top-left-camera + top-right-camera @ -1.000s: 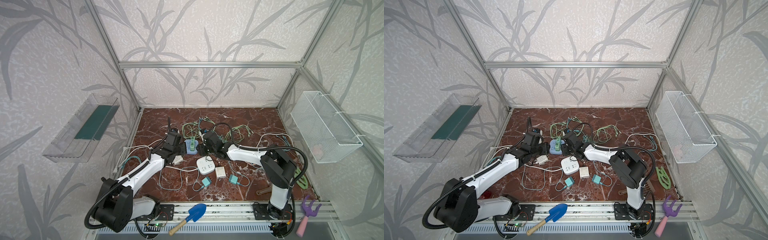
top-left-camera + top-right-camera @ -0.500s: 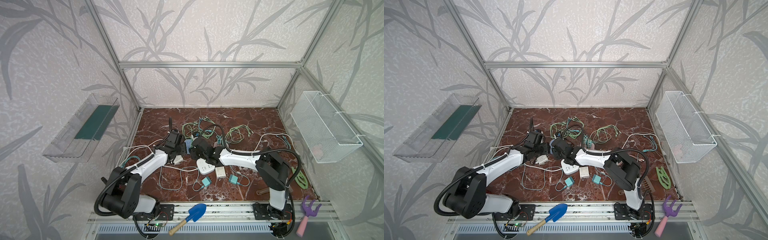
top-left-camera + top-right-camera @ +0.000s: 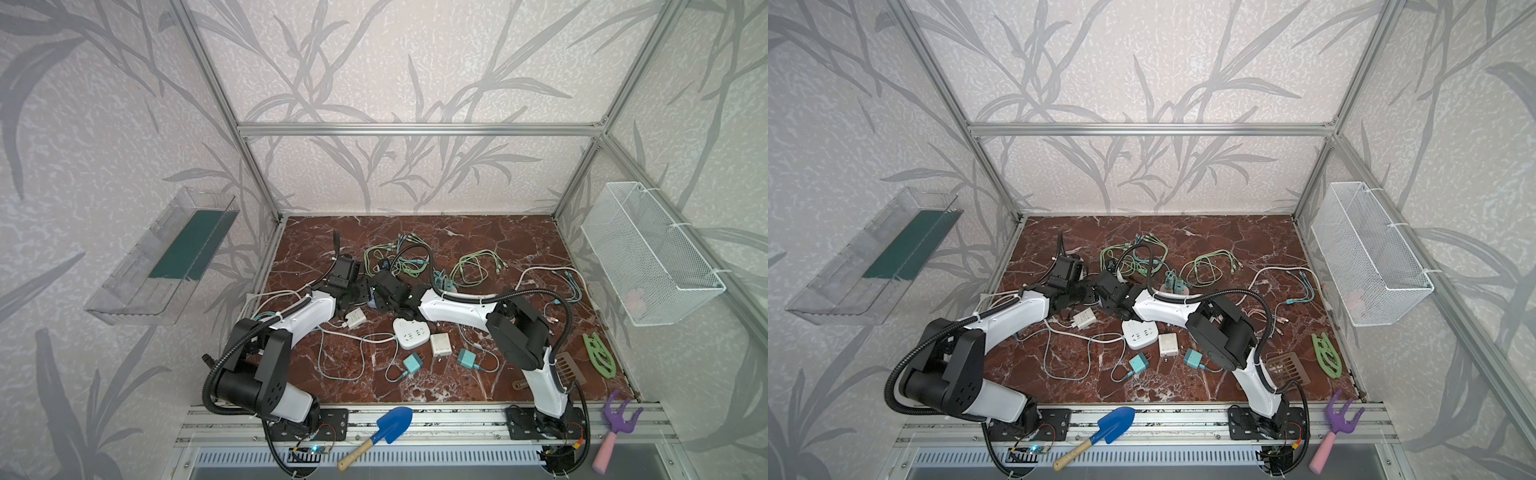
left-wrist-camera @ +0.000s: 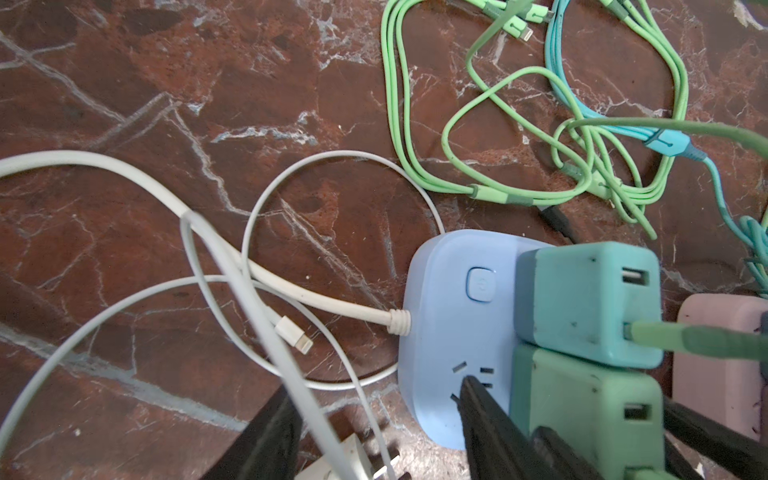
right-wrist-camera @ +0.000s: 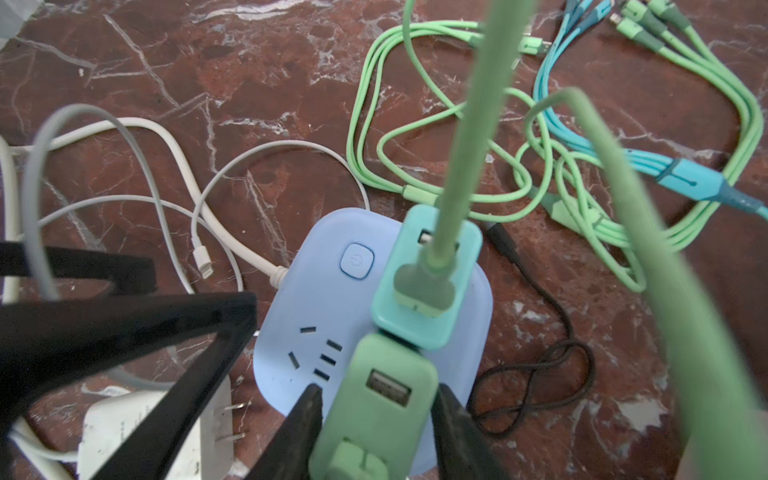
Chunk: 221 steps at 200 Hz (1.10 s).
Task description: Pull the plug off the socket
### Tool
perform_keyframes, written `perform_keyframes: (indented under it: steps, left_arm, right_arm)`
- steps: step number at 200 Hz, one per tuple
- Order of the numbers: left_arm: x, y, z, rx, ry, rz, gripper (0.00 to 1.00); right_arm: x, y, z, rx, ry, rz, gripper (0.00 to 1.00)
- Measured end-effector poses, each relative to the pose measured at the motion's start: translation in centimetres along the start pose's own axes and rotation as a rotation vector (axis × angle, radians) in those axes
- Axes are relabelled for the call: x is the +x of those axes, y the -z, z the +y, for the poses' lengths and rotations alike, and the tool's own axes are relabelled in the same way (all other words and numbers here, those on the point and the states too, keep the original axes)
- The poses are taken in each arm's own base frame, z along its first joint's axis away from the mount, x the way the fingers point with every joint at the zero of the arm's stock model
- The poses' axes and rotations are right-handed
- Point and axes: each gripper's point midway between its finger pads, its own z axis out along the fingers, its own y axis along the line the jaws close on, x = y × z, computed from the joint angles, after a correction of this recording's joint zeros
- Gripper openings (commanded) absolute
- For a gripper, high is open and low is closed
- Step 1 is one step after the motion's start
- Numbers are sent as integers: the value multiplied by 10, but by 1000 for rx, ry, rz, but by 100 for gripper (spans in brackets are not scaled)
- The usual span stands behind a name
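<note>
A light-blue socket [image 5: 316, 316] lies on the marble floor with two plugs in it, a green plug [image 5: 382, 399] and a teal plug [image 5: 428, 291] that carries a green cable. My right gripper [image 5: 376, 392] is closing on the green plug, one finger on each side. My left gripper [image 4: 376, 384] stands open, one fingertip [image 4: 469, 384] on the socket's [image 4: 449, 299] face and the other beside the white cords. In both top views the two grippers meet over the socket and almost hide it: the left gripper [image 3: 362, 291] and the right gripper [image 3: 380, 296].
A white adapter [image 3: 355, 318] lies just in front of the grippers. A white power strip [image 3: 411, 332], a white charger [image 3: 440, 344] and two teal chargers [image 3: 412, 363] lie nearer the front. Green cables [image 3: 399, 262] pile up behind, and a pink socket [image 3: 446, 286] sits to the right.
My right gripper has moved left from beside the socket to over it and is now closing on the green plug. The left gripper has stayed at the socket's left side.
</note>
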Motion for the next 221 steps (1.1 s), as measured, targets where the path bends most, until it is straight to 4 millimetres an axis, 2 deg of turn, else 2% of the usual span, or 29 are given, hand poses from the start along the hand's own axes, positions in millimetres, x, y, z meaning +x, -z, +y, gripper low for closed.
perform_keyframes:
  steps: [41, 82, 131, 183, 221]
  left_arm:
    - [-3, -1, -11, 59, -12, -4, 61]
    - [2, -8, -9, 62, -5, 20, 61]
    - [4, -13, -7, 77, 24, 37, 61]
    - [16, -27, -3, 91, 63, 97, 61]
    - [15, -29, -5, 105, 75, 97, 61]
  right_arm:
    - [-3, -5, -1, 25, 13, 2, 29]
    - [-7, -7, -7, 37, 32, 2, 21]
    - [-10, -10, -8, 15, 58, 3, 20]
    - [-12, -13, -9, -10, 62, -13, 18]
    - [-12, -13, -6, -31, 71, -15, 17]
